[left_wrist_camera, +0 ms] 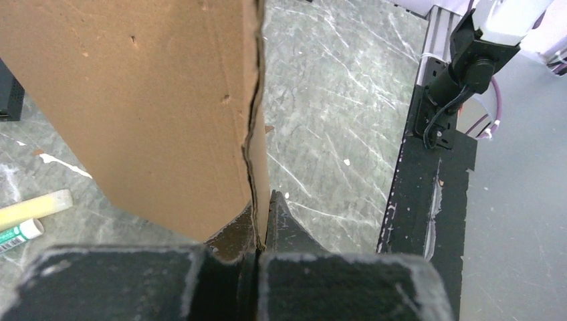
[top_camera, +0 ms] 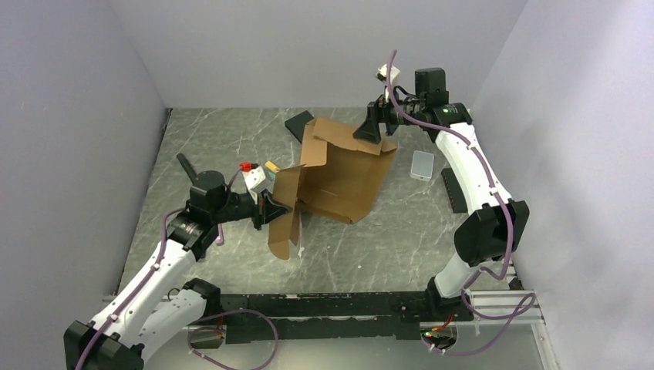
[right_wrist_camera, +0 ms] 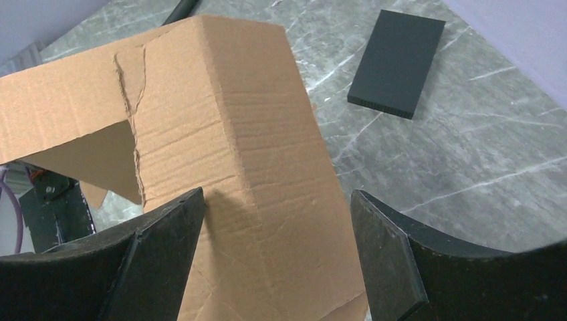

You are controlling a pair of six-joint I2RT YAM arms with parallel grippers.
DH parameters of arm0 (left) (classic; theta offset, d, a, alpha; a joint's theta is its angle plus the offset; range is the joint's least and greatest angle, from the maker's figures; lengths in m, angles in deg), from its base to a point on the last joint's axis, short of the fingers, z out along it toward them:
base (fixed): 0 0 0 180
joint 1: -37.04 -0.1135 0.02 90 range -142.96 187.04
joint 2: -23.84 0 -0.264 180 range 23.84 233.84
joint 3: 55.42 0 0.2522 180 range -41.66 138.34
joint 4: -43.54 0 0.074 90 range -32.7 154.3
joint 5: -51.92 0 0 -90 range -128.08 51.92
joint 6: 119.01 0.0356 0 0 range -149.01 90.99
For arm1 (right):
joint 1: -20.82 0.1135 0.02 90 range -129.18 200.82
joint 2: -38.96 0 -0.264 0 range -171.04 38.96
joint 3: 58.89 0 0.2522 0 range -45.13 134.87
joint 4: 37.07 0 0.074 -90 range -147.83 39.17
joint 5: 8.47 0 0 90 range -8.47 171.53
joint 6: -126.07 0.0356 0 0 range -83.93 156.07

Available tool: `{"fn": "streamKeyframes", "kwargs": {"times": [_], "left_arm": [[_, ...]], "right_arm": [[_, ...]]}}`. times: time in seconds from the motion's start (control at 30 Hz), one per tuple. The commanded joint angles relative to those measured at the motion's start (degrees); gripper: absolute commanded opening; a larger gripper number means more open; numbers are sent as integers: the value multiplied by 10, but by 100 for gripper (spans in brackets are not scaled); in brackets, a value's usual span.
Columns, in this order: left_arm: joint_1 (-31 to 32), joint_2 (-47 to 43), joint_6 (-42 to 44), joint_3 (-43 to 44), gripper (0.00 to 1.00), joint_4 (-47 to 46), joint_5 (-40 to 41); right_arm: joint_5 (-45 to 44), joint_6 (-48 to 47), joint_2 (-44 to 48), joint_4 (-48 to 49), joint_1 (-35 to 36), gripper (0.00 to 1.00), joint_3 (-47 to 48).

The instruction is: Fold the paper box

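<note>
The left gripper (left_wrist_camera: 262,224) had its jaws closed tight on a cardboard edge of the paper box (left_wrist_camera: 147,100), the sheet pinched thin between the two black fingers (left_wrist_camera: 284,224). From that grip a brown flap rose upright in the left wrist view, with a ragged tear running down its edge. Seen from above, the left gripper (top_camera: 266,206) held the box's near-left flap, which stood on edge and hung down toward the table (top_camera: 231,139).

The right gripper (right_wrist_camera: 277,197) had its jaws spread wide, not gripping anything. A creased, folded panel of the paper box (right_wrist_camera: 267,154) lay between and below its fingers (right_wrist_camera: 160,247); whether either finger touched the cardboard could not be told. In the top view the right gripper (top_camera: 369,131) sat over the box's far-right corner.

The paper box (top_camera: 339,173) lay half-formed at the middle of the marbled grey table, its flaps raised at differing angles. A flat black slab (right_wrist_camera: 396,61) rested just beyond it, and a small translucent container (top_camera: 422,165) sat near its right side.
</note>
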Motion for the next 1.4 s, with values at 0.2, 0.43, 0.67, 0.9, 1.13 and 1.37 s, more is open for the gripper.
{"fn": "streamKeyframes", "kwargs": {"times": [0.2,0.43,0.67,0.9,1.13,1.37], "left_arm": [[-11,-16,-86,-20,0,-116,-57],[-14,-1,-115,-29,0,-143,-75],[-15,11,-108,-24,0,-134,-83],[-16,12,-113,-26,0,-142,-81],[-23,4,-179,-54,0,-219,-83],[-26,5,-243,-82,0,-278,-81]], "right_arm": [[37,44,-29,16,-14,83,33],[96,108,-59,47,-61,84,62],[118,134,-102,45,-61,84,120],[117,138,-111,47,-61,82,124],[92,144,-128,46,-66,81,131],[67,109,-146,14,-67,79,148]]}}
